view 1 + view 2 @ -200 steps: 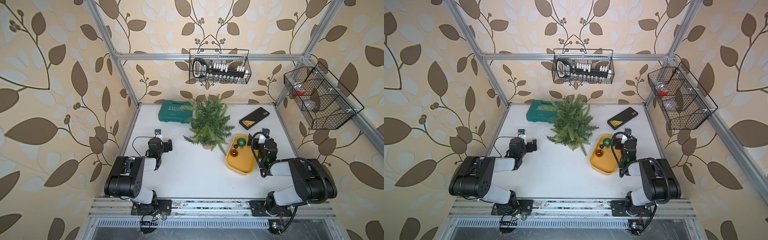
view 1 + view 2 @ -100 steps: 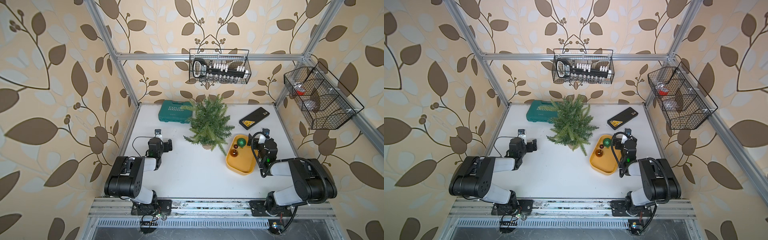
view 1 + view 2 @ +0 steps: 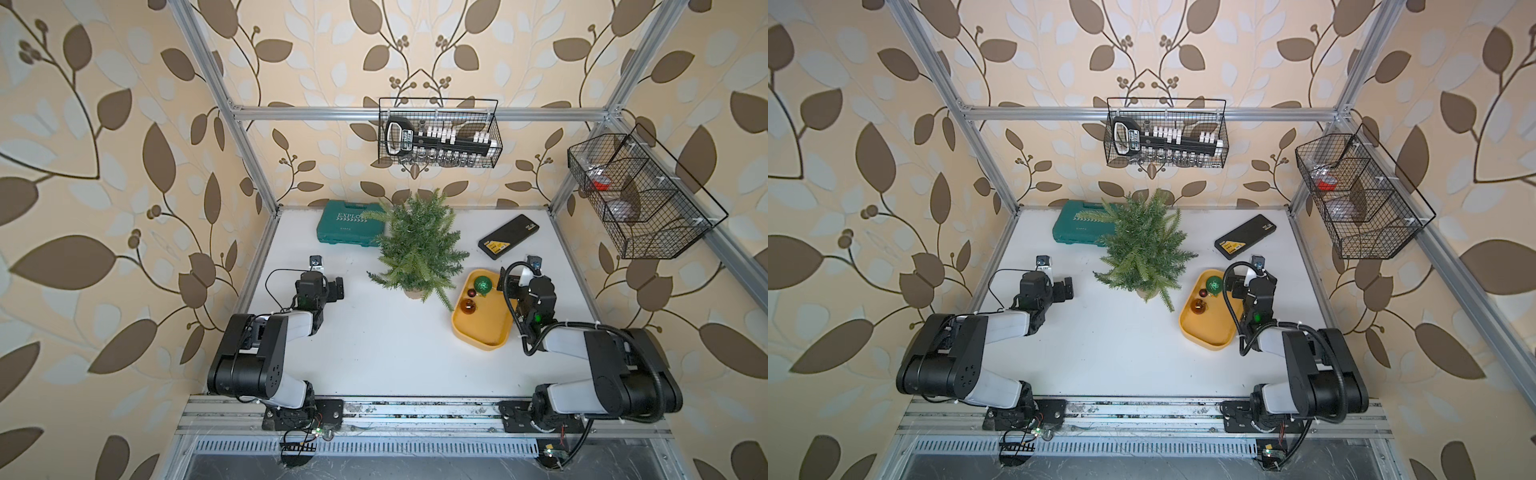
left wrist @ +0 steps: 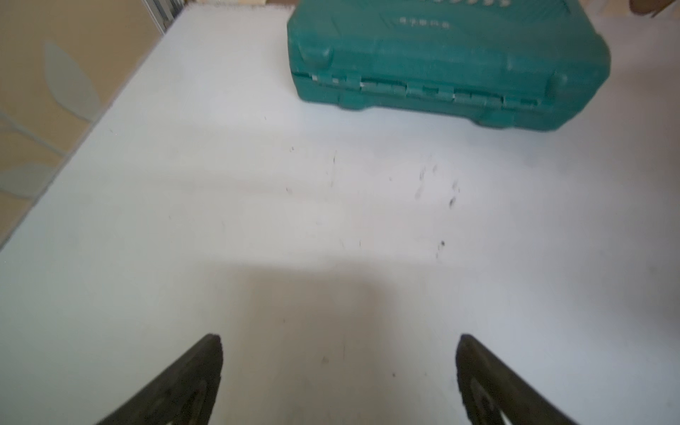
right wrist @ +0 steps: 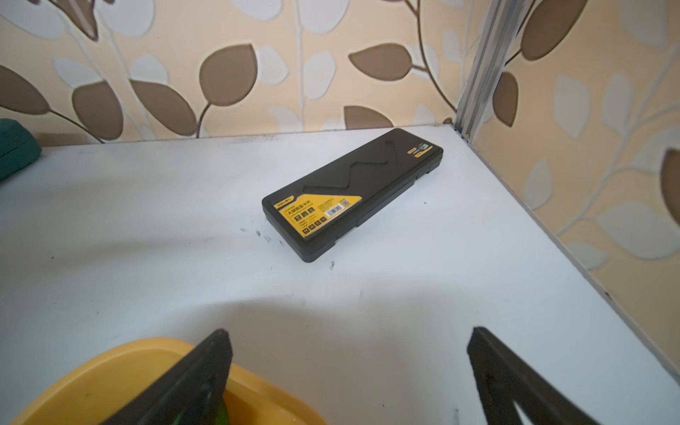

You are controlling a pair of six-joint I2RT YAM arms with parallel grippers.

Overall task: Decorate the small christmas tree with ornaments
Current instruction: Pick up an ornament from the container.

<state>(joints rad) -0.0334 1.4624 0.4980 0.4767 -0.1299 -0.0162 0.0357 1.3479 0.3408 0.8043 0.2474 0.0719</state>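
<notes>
The small christmas tree [image 3: 417, 249] [image 3: 1144, 245] stands in its pale pot at the middle back of the white table, bare of ornaments. Three ornaments lie at the far end of a yellow tray [image 3: 484, 338] [image 3: 1208, 338] to its right: a glittery green one [image 3: 483, 284] [image 3: 1214, 284], a small dark red one [image 3: 471, 293] and an amber one [image 3: 468, 306]. My right gripper [image 3: 517, 279] [image 5: 349, 331] is open and empty beside the tray's far right corner, one finger over the tray rim [image 5: 110, 371]. My left gripper [image 3: 336, 288] [image 4: 339, 338] is open and empty, low over bare table left of the tree.
A teal tool case [image 3: 351, 226] [image 4: 441, 62] lies at the back left, partly under the tree's branches. A black and yellow flat case [image 3: 508, 236] [image 5: 353, 191] lies at the back right. Wire baskets hang on the back wall [image 3: 438, 133] and right wall [image 3: 640, 195].
</notes>
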